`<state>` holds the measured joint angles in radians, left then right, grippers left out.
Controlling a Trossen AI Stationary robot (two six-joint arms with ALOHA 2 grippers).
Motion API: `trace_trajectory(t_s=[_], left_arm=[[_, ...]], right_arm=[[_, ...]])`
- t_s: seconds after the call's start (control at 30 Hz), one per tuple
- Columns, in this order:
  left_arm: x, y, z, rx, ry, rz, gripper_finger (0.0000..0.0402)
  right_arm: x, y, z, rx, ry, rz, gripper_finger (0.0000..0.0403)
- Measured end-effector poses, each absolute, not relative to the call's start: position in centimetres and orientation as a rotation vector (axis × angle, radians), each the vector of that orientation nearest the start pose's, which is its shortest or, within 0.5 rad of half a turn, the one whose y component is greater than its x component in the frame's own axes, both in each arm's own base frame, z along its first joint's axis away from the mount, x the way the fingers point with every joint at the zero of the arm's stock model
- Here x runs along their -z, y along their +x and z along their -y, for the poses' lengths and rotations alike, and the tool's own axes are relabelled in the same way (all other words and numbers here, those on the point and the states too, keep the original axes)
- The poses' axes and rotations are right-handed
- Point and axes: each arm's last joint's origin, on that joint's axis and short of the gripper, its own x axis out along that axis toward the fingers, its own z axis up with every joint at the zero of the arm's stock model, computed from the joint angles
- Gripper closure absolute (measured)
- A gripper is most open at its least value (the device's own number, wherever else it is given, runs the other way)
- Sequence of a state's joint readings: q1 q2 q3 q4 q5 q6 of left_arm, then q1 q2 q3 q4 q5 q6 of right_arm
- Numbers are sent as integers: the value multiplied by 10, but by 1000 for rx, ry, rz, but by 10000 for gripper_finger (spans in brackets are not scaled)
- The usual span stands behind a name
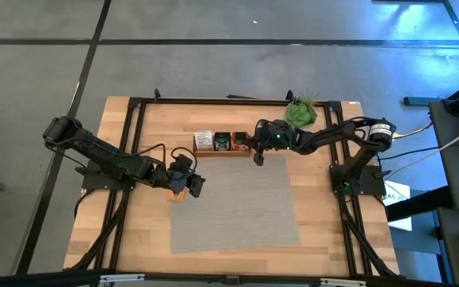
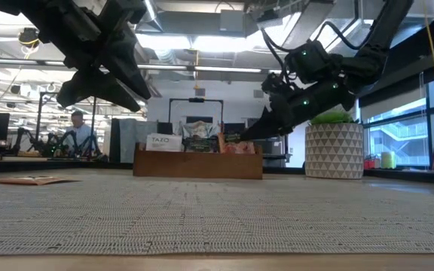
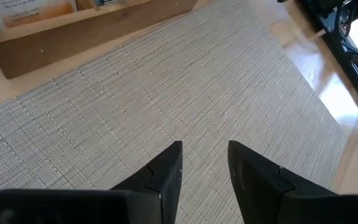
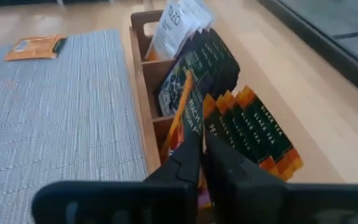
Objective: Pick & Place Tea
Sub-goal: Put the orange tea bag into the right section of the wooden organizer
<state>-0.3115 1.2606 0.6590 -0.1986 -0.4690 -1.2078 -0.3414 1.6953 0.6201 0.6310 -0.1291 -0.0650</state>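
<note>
The wooden tray stands at the mat's far edge with white, dark and orange tea sachets upright in its compartments. My right gripper is at the tray's right end, its fingers nearly together on an orange sachet that stands in the right compartment among others like it. Another orange sachet lies flat on the mat's left edge. Above that edge of the mat, my left gripper hangs open with nothing between its fingers. My right gripper pinches the orange sachet between its two fingertips at its near edge. The fingers come from the table's right, slanting down, along the tray's length. The sachet stands upright on edge, its lower end down in the right compartment; the fingers hide the exact place of contact.
A woven grey mat covers the table's middle. A potted plant in a patterned white pot stands at the far right, behind my right arm. A black frame runs along the table's sides. People and desks show in the room beyond.
</note>
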Motion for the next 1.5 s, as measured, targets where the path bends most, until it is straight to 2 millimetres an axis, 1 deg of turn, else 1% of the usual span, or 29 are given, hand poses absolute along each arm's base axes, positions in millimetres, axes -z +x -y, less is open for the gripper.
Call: trace_trajectory(t_s=[0.13, 0.27, 0.37, 0.5, 0.6, 0.7, 0.77, 0.83, 0.93, 1.0, 1.07, 1.2, 1.27, 1.37, 1.43, 1.5], left_arm=[[-199, 233, 61, -559, -844, -540, 278], [-198, 233, 62, -544, -853, -555, 277], [-198, 233, 63, -522, -864, -576, 277], [-198, 233, 63, -517, -866, -585, 279], [-196, 231, 63, -522, -879, -624, 277], [-189, 223, 62, -584, -965, -718, 277], [-184, 216, 63, -651, -1013, -792, 278], [-180, 209, 63, -729, -1060, -843, 278], [-177, 201, 66, -794, -1084, -890, 277], [-176, 197, 68, -819, -1089, -924, 277], [-174, 192, 70, -848, -1093, -959, 278], [-172, 183, 72, -920, -1130, -1072, 277], [-171, 181, 73, -886, -1135, -1155, 277], [-172, 182, 80, -764, -1094, -1201, 278], [-173, 183, 86, -706, -1039, -1158, 279], [-173, 181, 89, -709, -966, -1113, 279]], right_arm=[[-130, 292, 100, 187, 28, -478, 374], [-130, 292, 100, 177, -7, -485, 362], [-131, 292, 100, 181, 5, -476, 335], [-133, 292, 100, 188, 6, -472, 284], [-146, 290, 100, 246, -19, -436, 253], [-167, 287, 100, 283, -27, -363, 233], [-184, 287, 100, 288, 20, -295, 226], [-196, 287, 98, 248, 114, -240, 221], [-203, 291, 91, 78, 242, -218, 220], [-204, 298, 80, -59, 284, -227, 219], [-203, 307, 68, -143, 311, -257, 219], [-206, 337, 49, -214, 291, -341, 219], [-205, 355, 43, -205, 277, -401, 219], [-199, 382, 40, -204, 297, -488, 219], [-196, 399, 41, -213, 331, -527, 219], [-191, 415, 43, -214, 397, -561, 219]])
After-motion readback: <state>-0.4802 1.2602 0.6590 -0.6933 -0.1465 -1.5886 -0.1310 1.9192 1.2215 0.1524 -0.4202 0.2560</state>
